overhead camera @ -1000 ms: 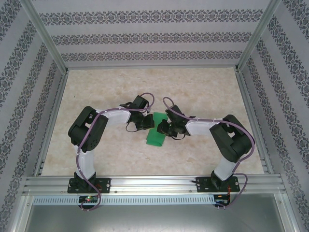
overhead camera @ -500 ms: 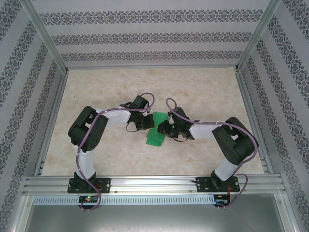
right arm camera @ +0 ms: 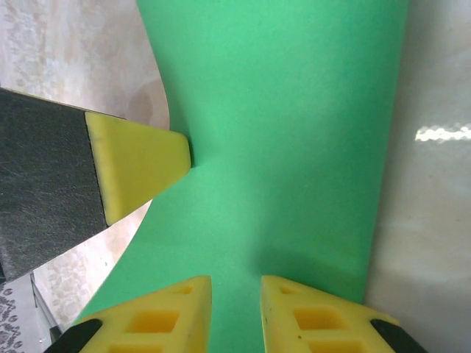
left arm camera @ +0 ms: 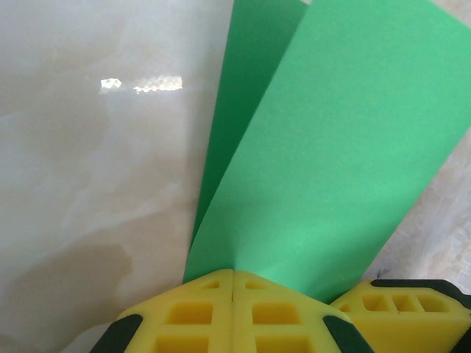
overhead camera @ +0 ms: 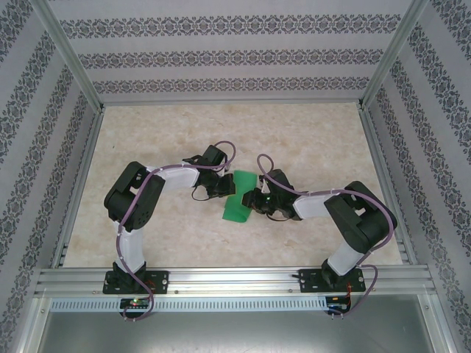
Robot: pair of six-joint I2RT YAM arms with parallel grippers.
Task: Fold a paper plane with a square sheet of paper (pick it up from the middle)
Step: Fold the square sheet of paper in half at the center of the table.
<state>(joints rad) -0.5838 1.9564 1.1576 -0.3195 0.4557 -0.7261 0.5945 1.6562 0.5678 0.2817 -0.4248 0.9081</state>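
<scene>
around the cell, walls (overhead camera: 221, 55) papered in grey patterned bands stand behind an aluminium frame (overhead camera: 221, 279). the table (overhead camera: 309, 132) is glossy, beige and marble-like (a bright glint shows on it). near its middle, between the two arms, sits the green sheet of paper (overhead camera: 237, 209), folded over lengthwise. the left gripper (left arm camera: 233, 273) is clamped tight on one edge. the right gripper (right arm camera: 235, 283) has its jaws slightly apart over the sheet, pinching nothing visible.
</scene>
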